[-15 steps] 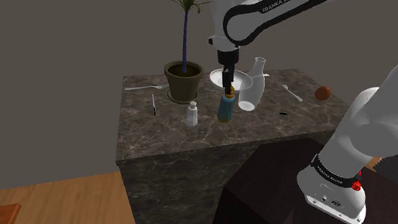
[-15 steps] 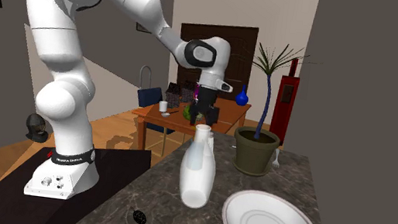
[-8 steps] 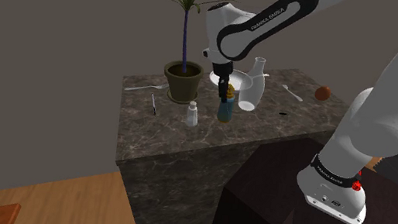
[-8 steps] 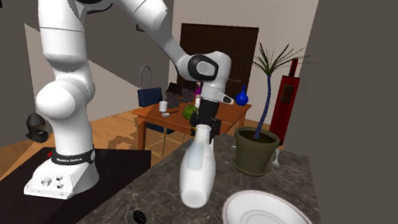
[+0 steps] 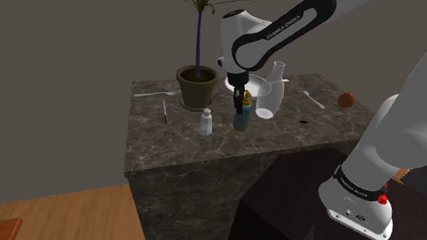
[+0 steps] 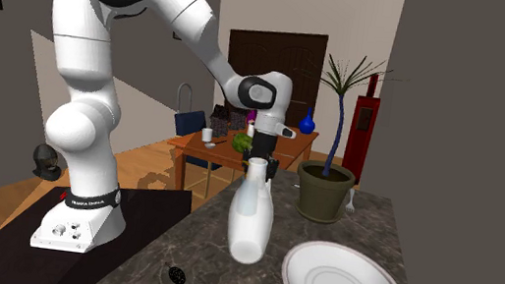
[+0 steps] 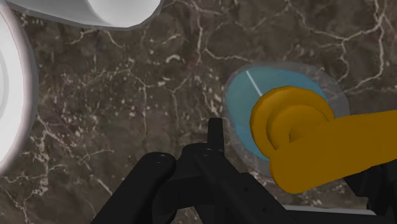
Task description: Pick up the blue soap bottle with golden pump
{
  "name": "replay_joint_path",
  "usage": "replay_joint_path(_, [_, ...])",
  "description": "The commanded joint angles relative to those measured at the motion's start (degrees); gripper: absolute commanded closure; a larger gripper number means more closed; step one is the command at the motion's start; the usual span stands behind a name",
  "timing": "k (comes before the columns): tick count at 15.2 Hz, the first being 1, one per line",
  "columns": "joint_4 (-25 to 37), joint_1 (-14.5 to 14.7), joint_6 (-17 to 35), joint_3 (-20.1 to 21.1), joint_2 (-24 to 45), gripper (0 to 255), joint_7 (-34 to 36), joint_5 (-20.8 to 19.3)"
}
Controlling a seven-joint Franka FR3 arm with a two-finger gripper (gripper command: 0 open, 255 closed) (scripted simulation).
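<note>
The dark marble bench (image 5: pixel 337 118) carries the blue soap bottle (image 5: pixel 241 118) near its middle, between a small white shaker (image 5: pixel 206 122) and a white vase (image 5: pixel 270 93). In the second exterior view the vase hides the bottle. The wrist view looks straight down on its golden pump (image 7: pixel 292 127), with the end effector (image 5: pixel 242 101) spread to either side.

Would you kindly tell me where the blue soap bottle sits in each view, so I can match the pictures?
Shoulder view: the soap bottle stands mid-counter, just left of the white vase.
Second exterior view: hidden behind the white vase.
Wrist view: seen from above, blue top with gold pump, on the marbled counter.
Shared landmark: the white vase, right beside the bottle.
</note>
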Motion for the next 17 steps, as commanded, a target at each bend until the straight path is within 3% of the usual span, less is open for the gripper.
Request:
replay_joint_path(1, [0.0,0.0,0.0,0.0,0.1,255,0.0,0.0])
replay_joint_path(6, [-0.1,0.0,0.0,0.0,0.0,255,0.0,0.0])
replay_joint_path(17, [3.4,0.2,-8.5,0.1,-5.0,255,-1.5,1.0])
